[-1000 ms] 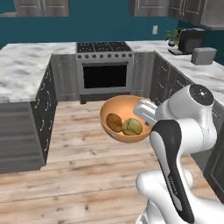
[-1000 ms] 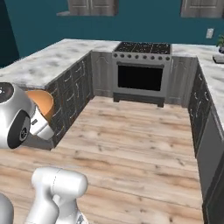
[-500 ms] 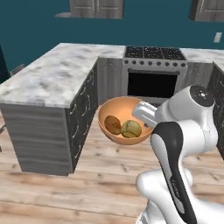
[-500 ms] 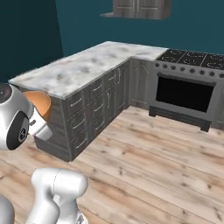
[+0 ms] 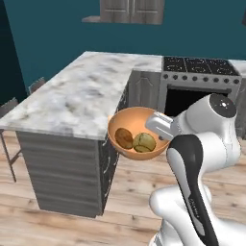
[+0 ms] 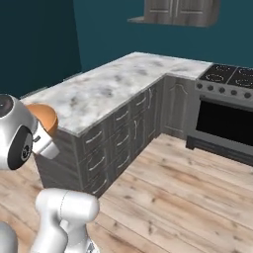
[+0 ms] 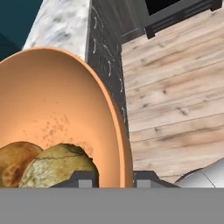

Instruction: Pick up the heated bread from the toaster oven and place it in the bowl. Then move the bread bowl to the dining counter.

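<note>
Marble counter (image 5: 91, 93) stretched away at ten o'clock. Beside its near corner the bowl (image 5: 137, 120) hung in the air, heated bread (image 5: 144, 142) inside by a darker lump (image 5: 124, 138). At three o'clock the gripper (image 7: 113, 178) was clenched on the bowl's rim.

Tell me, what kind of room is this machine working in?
A kitchen, it seems: a stove with burners, a marble counter over grey cabinets, and wall cupboards above.

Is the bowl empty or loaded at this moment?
Loaded. The bowl holds the heated bread beside a darker brown lump, while the gripper is shut on its rim.
</note>
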You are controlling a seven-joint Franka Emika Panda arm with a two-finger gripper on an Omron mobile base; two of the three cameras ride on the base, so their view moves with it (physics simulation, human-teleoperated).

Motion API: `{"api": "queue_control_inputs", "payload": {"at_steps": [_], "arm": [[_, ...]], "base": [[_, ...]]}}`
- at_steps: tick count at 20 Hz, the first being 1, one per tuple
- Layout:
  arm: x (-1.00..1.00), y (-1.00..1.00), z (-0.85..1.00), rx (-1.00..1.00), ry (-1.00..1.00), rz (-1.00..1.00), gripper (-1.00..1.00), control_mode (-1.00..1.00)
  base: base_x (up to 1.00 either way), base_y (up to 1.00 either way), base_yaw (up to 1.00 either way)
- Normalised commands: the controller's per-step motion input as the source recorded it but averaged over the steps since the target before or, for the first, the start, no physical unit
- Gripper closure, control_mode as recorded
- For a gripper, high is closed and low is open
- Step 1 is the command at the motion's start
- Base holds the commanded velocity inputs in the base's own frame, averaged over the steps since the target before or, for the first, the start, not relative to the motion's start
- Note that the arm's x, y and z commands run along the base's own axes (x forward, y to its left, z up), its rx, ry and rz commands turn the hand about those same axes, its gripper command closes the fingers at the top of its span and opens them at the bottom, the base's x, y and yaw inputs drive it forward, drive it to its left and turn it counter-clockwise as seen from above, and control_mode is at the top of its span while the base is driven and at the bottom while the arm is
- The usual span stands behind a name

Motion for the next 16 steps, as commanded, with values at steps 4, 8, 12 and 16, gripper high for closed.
{"api": "queue_control_inputs", "payload": {"at_steps": [4,8,12,16], "arm": [[0.00,0.00,0.00,0.00,0.00,0.00,1.00,1.00],[0.00,0.00,0.00,0.00,0.00,0.00,1.00,1.00],[0.00,0.00,0.00,0.00,0.00,0.00,1.00,1.00],[0.00,0.00,0.00,0.00,0.00,0.00,1.00,1.00]], "base": [[1.00,1.00,0.00],[1.00,1.00,-0.35],[1.00,1.00,-0.55],[0.59,0.96,-0.45]]}}
